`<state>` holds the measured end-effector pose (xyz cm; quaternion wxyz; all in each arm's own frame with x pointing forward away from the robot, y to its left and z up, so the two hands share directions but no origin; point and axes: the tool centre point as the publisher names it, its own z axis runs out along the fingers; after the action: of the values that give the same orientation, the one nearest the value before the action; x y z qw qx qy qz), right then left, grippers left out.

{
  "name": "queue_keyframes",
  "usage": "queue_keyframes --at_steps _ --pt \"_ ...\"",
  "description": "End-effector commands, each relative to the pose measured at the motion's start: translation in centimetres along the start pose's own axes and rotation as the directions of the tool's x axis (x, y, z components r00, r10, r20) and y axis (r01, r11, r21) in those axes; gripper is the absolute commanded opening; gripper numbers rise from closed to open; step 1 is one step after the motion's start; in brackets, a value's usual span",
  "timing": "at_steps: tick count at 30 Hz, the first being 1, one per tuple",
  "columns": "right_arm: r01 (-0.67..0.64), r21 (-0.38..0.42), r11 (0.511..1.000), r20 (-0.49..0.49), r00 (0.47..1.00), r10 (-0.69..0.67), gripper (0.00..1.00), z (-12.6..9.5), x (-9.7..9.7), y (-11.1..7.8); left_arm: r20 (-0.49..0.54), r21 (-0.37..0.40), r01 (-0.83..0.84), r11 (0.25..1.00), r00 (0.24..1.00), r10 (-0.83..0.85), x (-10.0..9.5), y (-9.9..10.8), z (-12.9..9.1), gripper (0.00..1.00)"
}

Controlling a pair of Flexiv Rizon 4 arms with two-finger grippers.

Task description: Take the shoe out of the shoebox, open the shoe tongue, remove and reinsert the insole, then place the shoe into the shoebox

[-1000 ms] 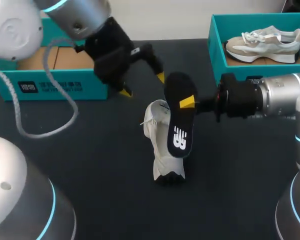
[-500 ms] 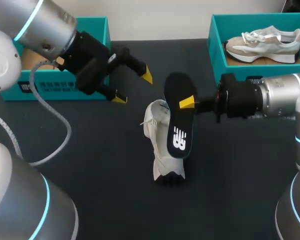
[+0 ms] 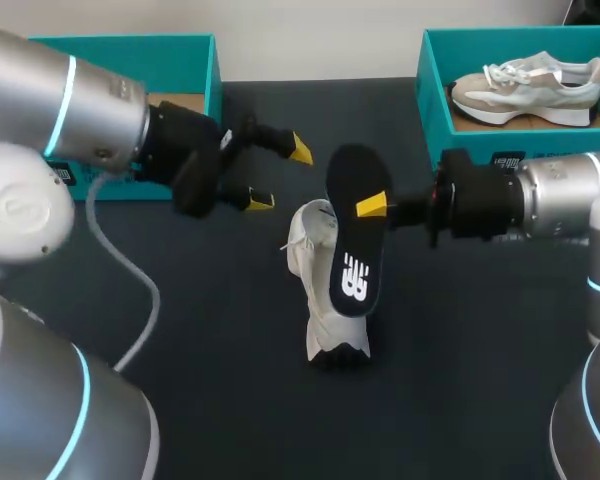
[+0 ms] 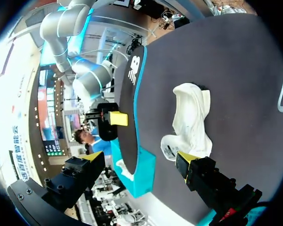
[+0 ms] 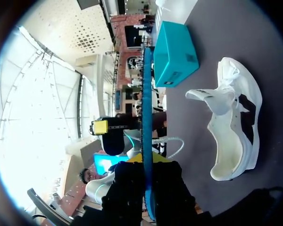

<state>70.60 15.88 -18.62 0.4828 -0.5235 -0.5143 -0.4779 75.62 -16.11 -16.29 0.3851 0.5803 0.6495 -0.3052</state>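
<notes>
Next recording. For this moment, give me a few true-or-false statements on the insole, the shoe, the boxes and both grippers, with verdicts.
1. The right gripper is shut on the insole. True.
2. The left gripper holds the white shoe. False: it is open, empty and apart from the shoe.
3. The white shoe rests on the table, outside the left shoebox and the right shoebox. True.
4. The right shoebox is empty. False: a second shoe lies in it.
5. The insole sits inside the white shoe. False: it is out of the shoe, in the right gripper.
</notes>
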Motion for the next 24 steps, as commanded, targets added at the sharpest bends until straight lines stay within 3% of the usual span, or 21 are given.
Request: queue_keyframes --at_steps 1,9,16,24 --pt "-0.003 -0.005 1.000 -0.014 1.000 0.003 0.00 0.7 -0.3 0.0 0.300 -0.045 0.008 0.999 0.954 0.005 0.8 -0.6 0.5 1.00" --pt "0.001 -0.007 1.000 -0.038 0.999 -0.001 0.00 1.5 0.2 0.0 0.348 -0.028 -0.005 1.000 0.937 0.015 1.4 -0.3 1.5 1.00" --pt "0.000 -0.017 1.000 -0.043 0.999 -0.001 0.00 2.3 0.2 -0.1 0.390 -0.011 0.010 1.000 0.921 -0.005 0.8 -0.2 3.0 1.00" --pt "0.004 -0.010 1.000 -0.047 0.999 -0.004 0.00 2.7 0.1 0.0 0.401 0.019 0.005 1.000 0.916 -0.012 0.0 -0.9 4.7 0.84"
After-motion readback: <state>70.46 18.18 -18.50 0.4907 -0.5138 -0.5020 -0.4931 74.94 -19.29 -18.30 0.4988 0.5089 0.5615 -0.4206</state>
